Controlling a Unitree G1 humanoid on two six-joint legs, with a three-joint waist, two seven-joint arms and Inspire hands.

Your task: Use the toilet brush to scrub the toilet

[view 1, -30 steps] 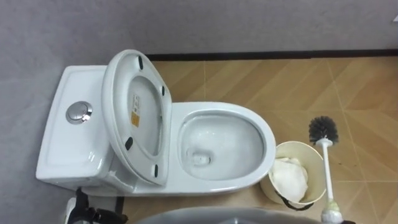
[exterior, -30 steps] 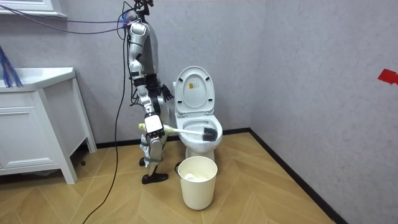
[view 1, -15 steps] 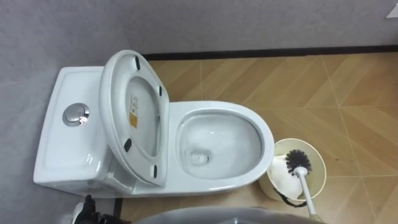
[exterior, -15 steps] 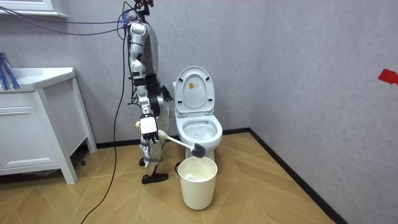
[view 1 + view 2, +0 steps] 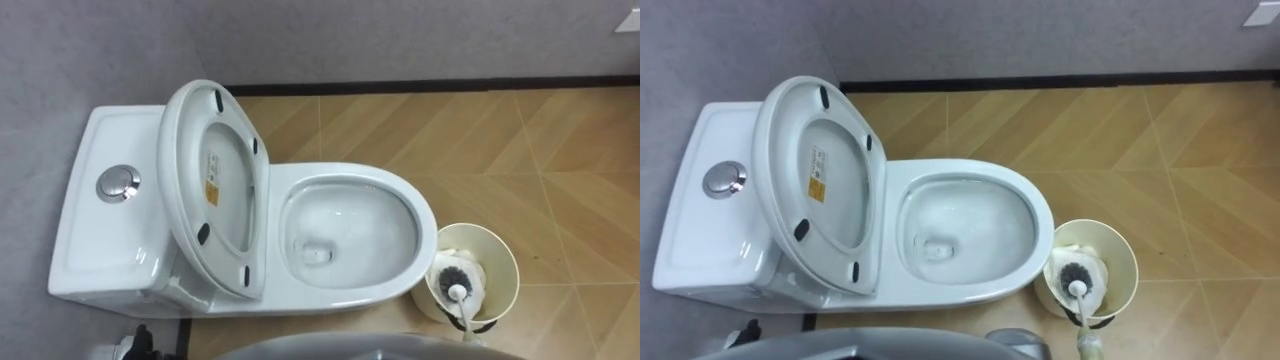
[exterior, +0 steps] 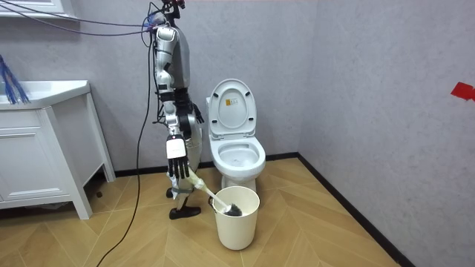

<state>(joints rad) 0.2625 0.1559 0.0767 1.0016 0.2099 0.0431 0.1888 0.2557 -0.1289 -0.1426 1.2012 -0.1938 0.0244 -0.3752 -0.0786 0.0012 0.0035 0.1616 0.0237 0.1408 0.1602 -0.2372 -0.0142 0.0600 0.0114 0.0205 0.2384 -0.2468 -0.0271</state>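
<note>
Brush (image 5: 456,274) head: moved down into bin (image 5: 506,262) | right hand (image 6: 177,166): gripping handle

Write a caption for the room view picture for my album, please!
Robot beside the open toilet, its right robot hand holding the toilet brush head-down in the cream bin.

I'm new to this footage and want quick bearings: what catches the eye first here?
The white toilet stands against the grey wall, its seat raised and the bowl open. Beside it on the wooden floor, the toilet brush has its dark head down inside the cream bin, with the handle gripped by the robot's right hand.
</note>
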